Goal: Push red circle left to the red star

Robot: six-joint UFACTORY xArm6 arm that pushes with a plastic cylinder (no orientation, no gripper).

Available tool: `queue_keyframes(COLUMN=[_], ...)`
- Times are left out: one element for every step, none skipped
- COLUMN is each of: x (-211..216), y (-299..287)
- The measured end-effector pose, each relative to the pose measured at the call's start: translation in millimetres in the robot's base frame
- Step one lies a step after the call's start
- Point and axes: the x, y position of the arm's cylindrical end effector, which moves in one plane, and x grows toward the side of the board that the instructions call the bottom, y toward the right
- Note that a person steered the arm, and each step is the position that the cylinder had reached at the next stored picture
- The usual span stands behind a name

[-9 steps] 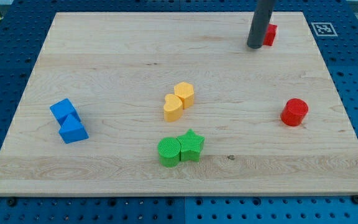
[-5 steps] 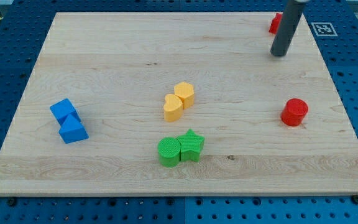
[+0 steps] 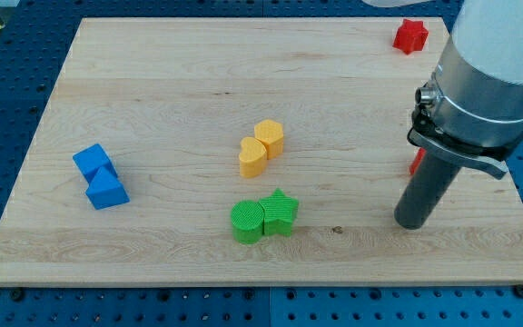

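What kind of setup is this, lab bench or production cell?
Most likely a lab bench for pushing tests: a wooden board on blue perforated plate, a fiducial tag at the board's corner, and toy blocks such as the red star. My tip rests on the board.

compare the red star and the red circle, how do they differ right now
The red star sits in full view near the view's top right corner; the red circle is almost wholly hidden behind the arm, only a sliver showing. The red star has pointed lobes; the red circle's round shape cannot be made out now. The red star lies far from my tip; the red circle is just above it. Both are red.
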Motion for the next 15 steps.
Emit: queue_keyframes(x=[-8.1, -41.0, -73.8, -100.9, -107.2, -107.2, -108.4, -114.8, -129.6, -146.7, -160.9, -179.4, -200.5, -219.9, -220.5], y=[34.2, 39.4, 39.4, 39.4, 37.1, 15.5, 11.6, 11.6, 11.8, 13.1, 13.2, 13.2, 13.1, 12.0, -18.3])
